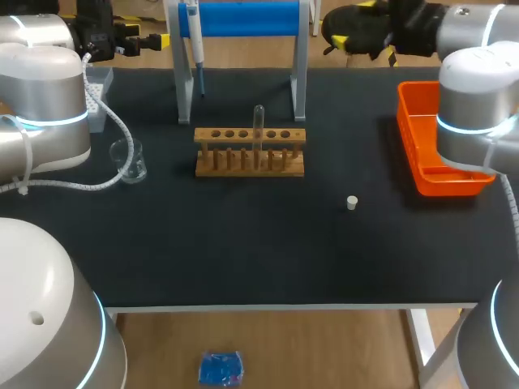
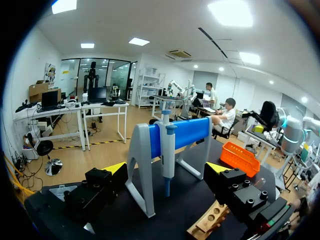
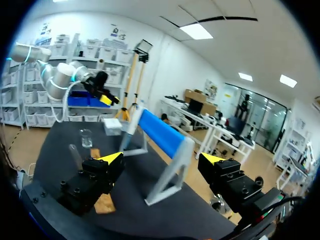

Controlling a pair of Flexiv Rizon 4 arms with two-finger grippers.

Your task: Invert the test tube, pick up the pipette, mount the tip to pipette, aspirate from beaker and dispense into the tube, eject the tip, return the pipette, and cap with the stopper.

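A clear test tube [image 1: 259, 121] stands in the wooden rack [image 1: 250, 151] at mid-table. The pipette [image 1: 195, 36] hangs on the blue and grey stand [image 1: 243, 19] behind it. A glass beaker [image 1: 128, 160] sits to the rack's left, and a small white stopper [image 1: 352, 203] lies to its right. My left gripper [image 1: 134, 39] is raised at the back left, open and empty; in the left wrist view it [image 2: 167, 169] faces the hanging pipette [image 2: 167, 150]. At the back right my right gripper [image 1: 365, 40] is also up and open, with nothing in it [image 3: 161, 160].
An orange bin [image 1: 434, 146] stands at the right edge under my right arm. A tip box [image 1: 97, 93] sits at the back left. The stand's grey legs [image 1: 185, 89] rise just behind the rack.
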